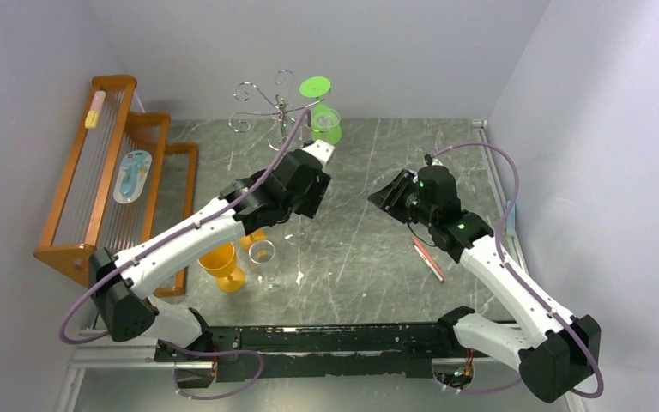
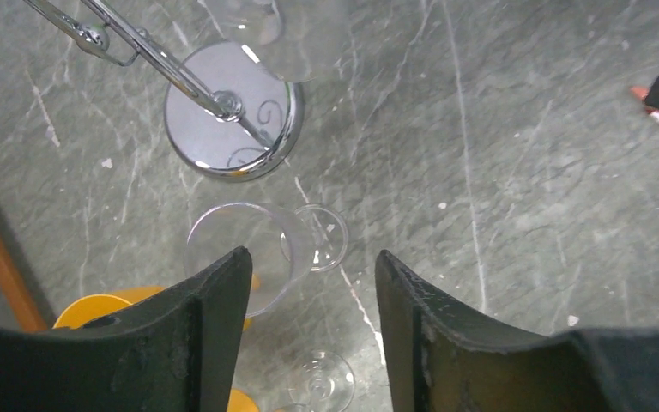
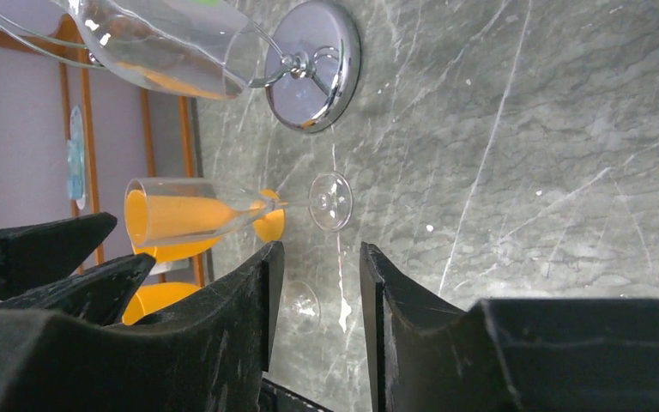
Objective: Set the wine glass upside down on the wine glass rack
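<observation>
Bright even light; wine glass rack (image 2: 206, 146) glints.

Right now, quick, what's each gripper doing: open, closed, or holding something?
Left gripper: open, holding nothing; a clear wine glass sits below its fingers, ungripped.
Right gripper: open, holding nothing.

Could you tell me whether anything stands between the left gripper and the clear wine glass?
Nothing visible does: the wine glass sits directly beyond the open left gripper, and an orange glass stands off to one side.
</observation>
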You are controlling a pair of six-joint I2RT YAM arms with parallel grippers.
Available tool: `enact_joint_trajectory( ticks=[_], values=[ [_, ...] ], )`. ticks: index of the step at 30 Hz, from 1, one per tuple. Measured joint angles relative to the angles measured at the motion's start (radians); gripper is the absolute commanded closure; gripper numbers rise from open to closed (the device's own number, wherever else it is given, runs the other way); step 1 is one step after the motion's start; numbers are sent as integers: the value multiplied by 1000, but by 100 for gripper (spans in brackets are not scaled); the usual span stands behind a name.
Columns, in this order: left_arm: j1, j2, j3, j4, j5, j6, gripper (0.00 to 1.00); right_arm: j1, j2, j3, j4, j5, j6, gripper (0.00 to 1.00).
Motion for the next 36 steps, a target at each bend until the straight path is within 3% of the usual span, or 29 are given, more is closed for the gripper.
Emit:
enact_joint_trajectory(
  ticks=[12,19,29,36],
  values=[
    [0,157,87,-123,-35,-5,67,8,37,0,8,-29,24,60],
    [0,158,104,-162,-32,-13,94,19,40,0,6,-48,68,59],
    [0,140,118,-178,77,-6,95,58,6,-98,17,-93,386,48],
    [-15,3,70,-19,180,-9,95,98,-55,-168,35,-98,711,38]
  ],
)
